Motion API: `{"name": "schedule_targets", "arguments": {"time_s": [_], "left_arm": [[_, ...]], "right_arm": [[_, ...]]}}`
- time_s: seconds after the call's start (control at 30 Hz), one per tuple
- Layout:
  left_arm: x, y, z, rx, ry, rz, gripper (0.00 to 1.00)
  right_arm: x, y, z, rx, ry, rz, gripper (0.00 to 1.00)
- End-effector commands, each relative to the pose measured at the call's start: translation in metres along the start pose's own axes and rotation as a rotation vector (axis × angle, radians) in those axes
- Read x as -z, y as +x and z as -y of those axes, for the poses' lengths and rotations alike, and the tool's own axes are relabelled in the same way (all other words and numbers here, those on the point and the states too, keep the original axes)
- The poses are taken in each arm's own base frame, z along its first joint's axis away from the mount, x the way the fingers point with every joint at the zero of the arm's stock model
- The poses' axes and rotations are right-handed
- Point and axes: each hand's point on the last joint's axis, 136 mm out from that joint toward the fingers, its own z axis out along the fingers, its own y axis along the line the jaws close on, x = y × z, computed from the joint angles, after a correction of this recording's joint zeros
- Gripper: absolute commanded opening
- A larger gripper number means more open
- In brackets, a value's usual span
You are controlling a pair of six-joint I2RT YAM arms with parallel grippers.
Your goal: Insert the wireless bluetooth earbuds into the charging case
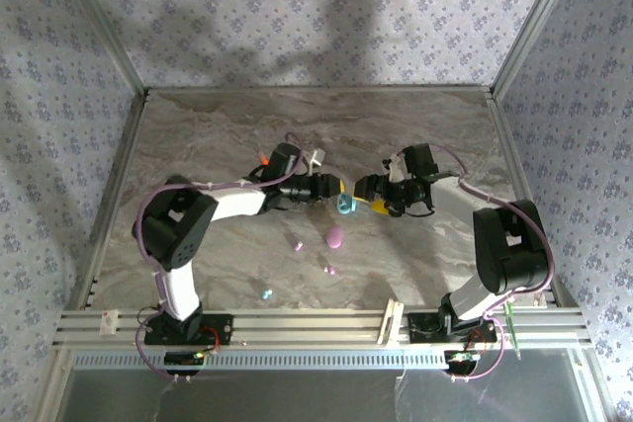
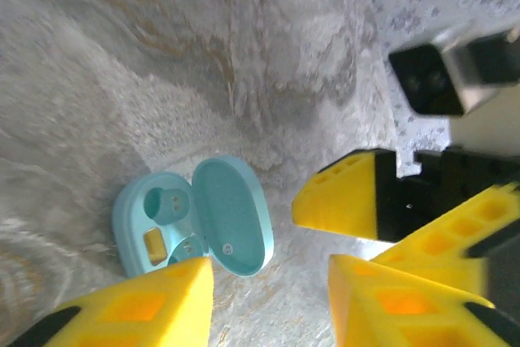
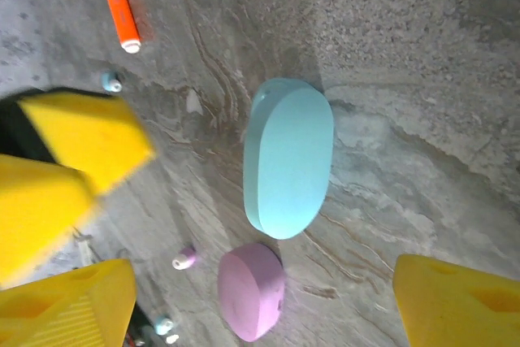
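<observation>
At mid-table, left gripper (image 1: 334, 188) faces right gripper (image 1: 368, 195); cyan case (image 1: 345, 205) between

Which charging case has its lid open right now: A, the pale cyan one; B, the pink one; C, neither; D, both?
A: the cyan case lies on the table with its lid flipped back and its inner wells showing, while the pink case is a shut oval.
</observation>
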Motion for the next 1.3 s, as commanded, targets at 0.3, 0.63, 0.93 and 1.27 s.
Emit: {"name": "schedule_targets", "arguments": {"time_s": [0.3, 0.63, 0.93, 1.27], "left_arm": [[0.079, -0.021, -0.033, -0.194, -0.2, 0.179, 1.0], [0.135, -0.029, -0.04, -0.259, -0.301, 0.391, 1.0], [0.139, -0.028, -0.041, -0.256, -0.305, 0.413, 1.0], [0.136, -0.027, -0.042, -0.244, -0.294, 0.414, 1.0]], "right_arm": [[-0.01, 0.015, 0.007, 0.211, 0.313, -0.05, 0.97], [-0.024, 0.013, 0.026, 0.31, 0.563, -0.116, 1.0], [-0.015, 0.008, 0.046, 0.331, 0.749, -0.132, 0.98], [0.002, -0.003, 0.057, 0.347, 0.863, -0.111, 0.96]]}}
